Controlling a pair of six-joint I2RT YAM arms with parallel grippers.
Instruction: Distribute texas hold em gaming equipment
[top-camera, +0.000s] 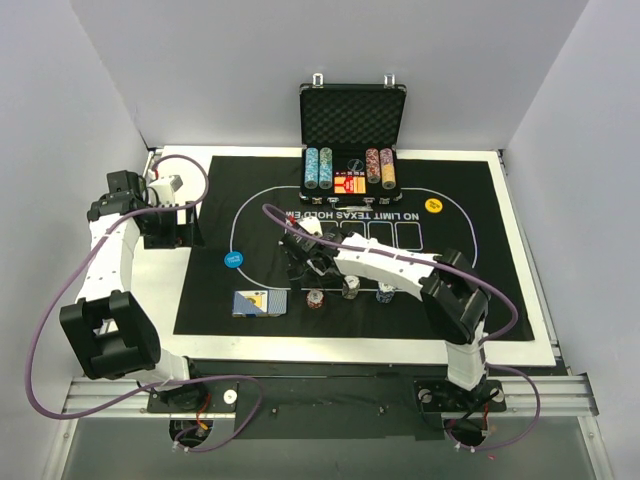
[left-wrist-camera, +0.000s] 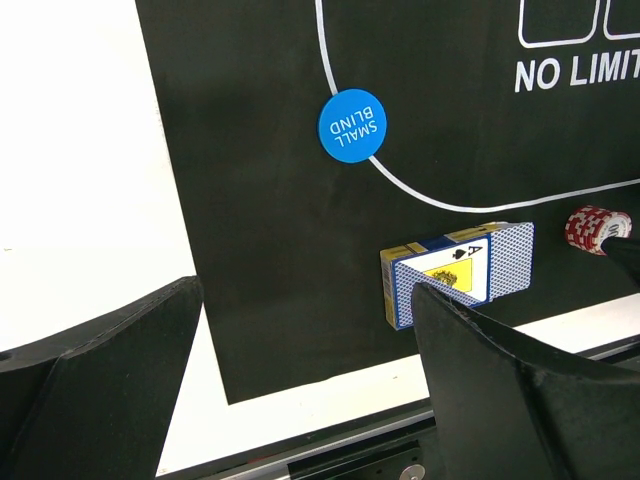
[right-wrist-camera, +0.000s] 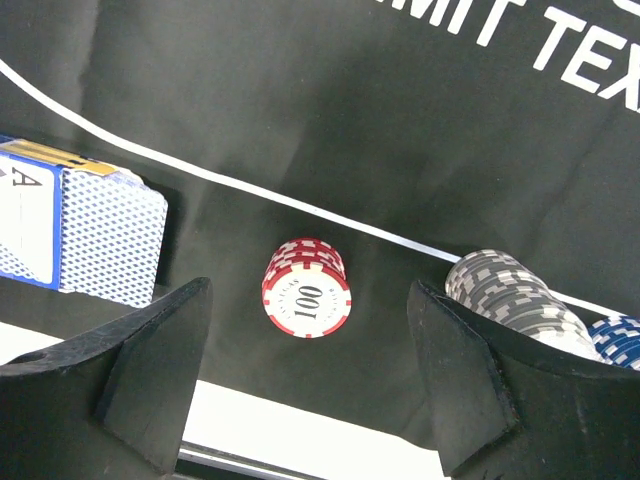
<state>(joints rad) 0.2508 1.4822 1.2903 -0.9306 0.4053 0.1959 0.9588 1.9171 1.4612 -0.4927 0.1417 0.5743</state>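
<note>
Already, a red chip stack (right-wrist-camera: 307, 287), a grey stack (right-wrist-camera: 500, 290) and a blue stack (right-wrist-camera: 620, 335) were set in a row near the front edge of the mat (top-camera: 210, 290), beside the card deck (left-wrist-camera: 460, 272), and the blue disc (left-wrist-camera: 352, 125) and the yellow disc (top-camera: 432, 206) were laid out farther back. The right gripper (right-wrist-camera: 310, 310) was held released astride the red chip stack without touching it, and the left gripper (left-wrist-camera: 300, 380) was seen spread wide and empty. More dealing was judged due, as chip rows (top-camera: 318, 168) were left in the case (top-camera: 352, 115).

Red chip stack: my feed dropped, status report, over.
Right end effector open, red chip stack standing between its fingers, untouched. Left end effector open, empty. Grey chip stack crowds one finger.
</note>
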